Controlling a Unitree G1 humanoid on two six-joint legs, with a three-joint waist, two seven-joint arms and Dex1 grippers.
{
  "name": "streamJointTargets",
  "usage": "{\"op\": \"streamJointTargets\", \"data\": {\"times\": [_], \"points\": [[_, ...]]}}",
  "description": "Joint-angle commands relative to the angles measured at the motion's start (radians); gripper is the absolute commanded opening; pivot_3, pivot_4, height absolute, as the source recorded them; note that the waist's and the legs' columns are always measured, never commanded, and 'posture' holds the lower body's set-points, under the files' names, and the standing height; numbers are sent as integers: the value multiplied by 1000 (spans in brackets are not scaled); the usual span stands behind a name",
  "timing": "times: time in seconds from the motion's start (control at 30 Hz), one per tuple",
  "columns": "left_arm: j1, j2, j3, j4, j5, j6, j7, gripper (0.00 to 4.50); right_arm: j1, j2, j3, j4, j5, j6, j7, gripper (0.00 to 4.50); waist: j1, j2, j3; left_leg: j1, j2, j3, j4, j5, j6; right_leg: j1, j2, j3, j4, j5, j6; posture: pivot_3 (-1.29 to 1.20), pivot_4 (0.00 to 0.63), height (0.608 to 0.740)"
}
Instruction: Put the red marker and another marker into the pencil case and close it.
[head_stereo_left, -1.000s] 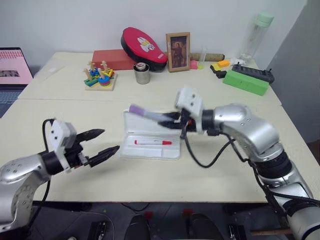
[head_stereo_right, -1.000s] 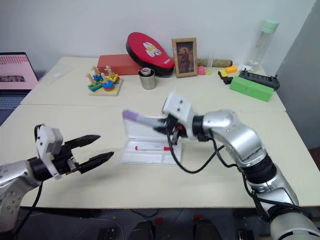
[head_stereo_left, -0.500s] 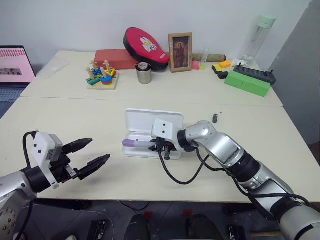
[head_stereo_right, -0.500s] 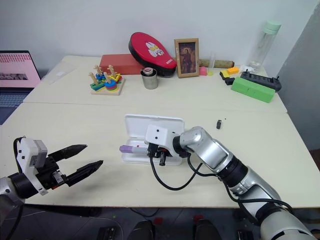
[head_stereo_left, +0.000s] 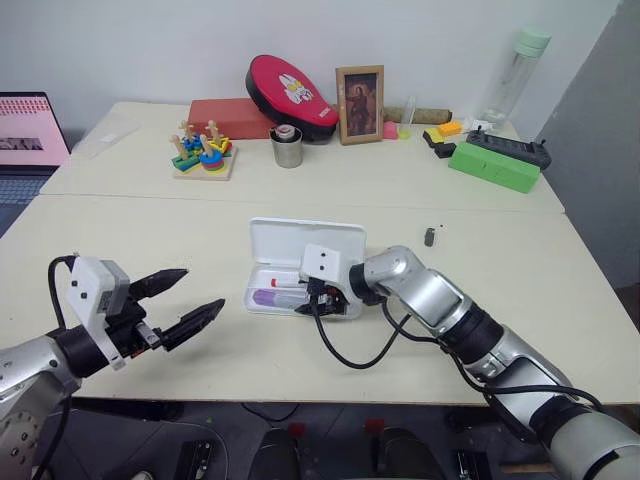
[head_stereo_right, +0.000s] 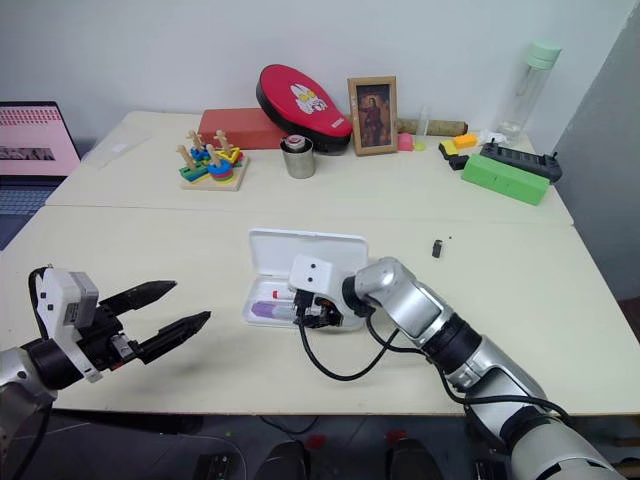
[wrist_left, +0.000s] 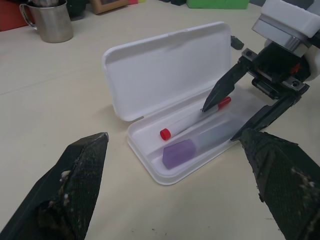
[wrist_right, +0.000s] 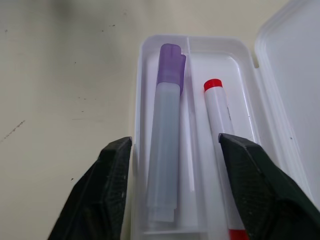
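The pencil case (head_stereo_left: 305, 241) lies open mid-table, its lid tilted up at the back. In its tray the red marker (wrist_right: 220, 116) and the other marker (wrist_right: 165, 135), purple-capped with a pale lilac body, lie side by side. My right gripper (wrist_left: 225, 120) hovers low over the tray's right end, open. One finger stands outside the case's front wall and the other over the red marker, neither touching the purple marker. My left gripper (head_stereo_left: 201, 290) is open and holds nothing, above the table to the left of the case.
A small dark object (head_stereo_left: 429, 236) lies right of the case. Along the back stand a metal cup (head_stereo_left: 286, 147), a wooden stacking toy (head_stereo_left: 201, 155), a red pouch (head_stereo_left: 290, 92), a picture frame (head_stereo_left: 358, 104), a green box (head_stereo_left: 491, 165) and a bottle (head_stereo_left: 518, 75). A laptop (head_stereo_left: 30, 135) sits far left.
My right gripper came down to the tray with the purple marker, then opened; the marker now lies beside the red one. The left gripper has barely moved.
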Motion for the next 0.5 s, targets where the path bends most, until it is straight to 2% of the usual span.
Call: {"op": "streamJointTargets", "data": {"times": [0.03,0.1,0.3,0.4,0.5], "points": [[-31,17,-15,-17,-12,-3,7,4500,-20,-12,-96,-103,48,22,26,4020,0,0,0,0,0,0,0,0,0,0,0,0,0,0,0,0,150,740],[-54,17,-31,-11,-11,-5,10,4500,-13,-24,-152,-170,100,57,46,4464,1,0,0,0,0,0,0,0,0,0,0,0,0,0,0,0,150,740],[-146,10,-112,12,-1,-9,18,4500,-1,-30,-356,-329,262,165,24,4464,1,0,0,0,0,0,0,0,0,0,0,0,0,0,0,0,150,740],[-202,-7,-179,22,11,-17,25,4500,-20,-4,-493,-310,306,206,-78,4464,1,-1,0,0,0,0,0,0,0,0,0,0,0,0,0,0,150,740],[-308,-36,-286,77,61,-48,36,4500,-55,-12,-607,-172,233,211,-272,4464,3,0,0,0,0,0,1,0,0,0,0,0,1,0,1,0,150,740]]}}
